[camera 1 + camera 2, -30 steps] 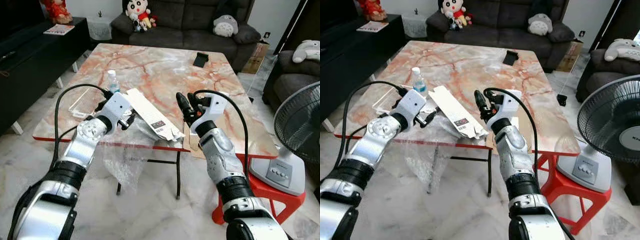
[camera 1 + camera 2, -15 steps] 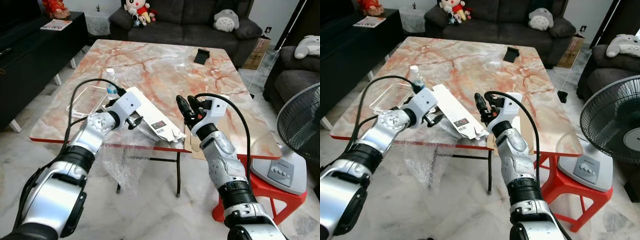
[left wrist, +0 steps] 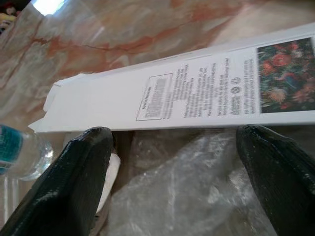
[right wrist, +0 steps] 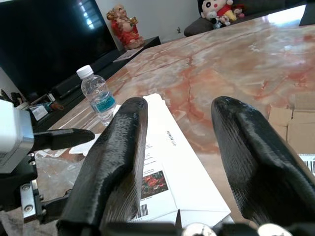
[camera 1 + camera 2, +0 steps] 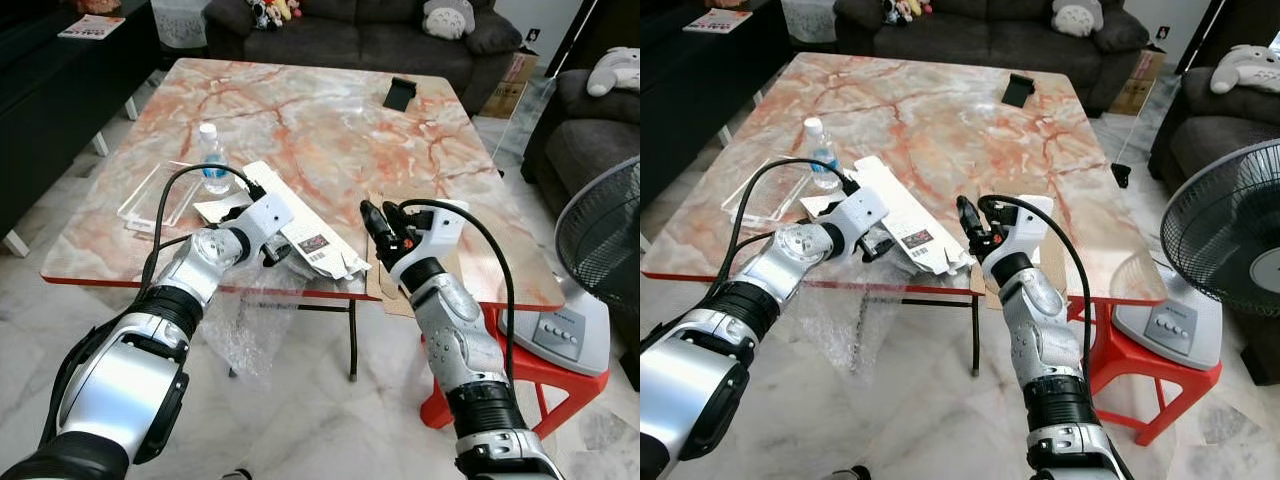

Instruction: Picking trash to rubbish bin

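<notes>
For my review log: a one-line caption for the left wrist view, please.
Open left gripper poised over crinkled clear plastic wrap beside a long white carton.

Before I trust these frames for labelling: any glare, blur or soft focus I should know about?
Left eye view: sharp, evenly lit; the table shows soft sheen, no harsh glare. Left wrist view: the box print is small and soft, the near fingers blurred, a bright glare patch at the far table edge. Right wrist view: the fingers loom large and soft; the bottle is clear.
</notes>
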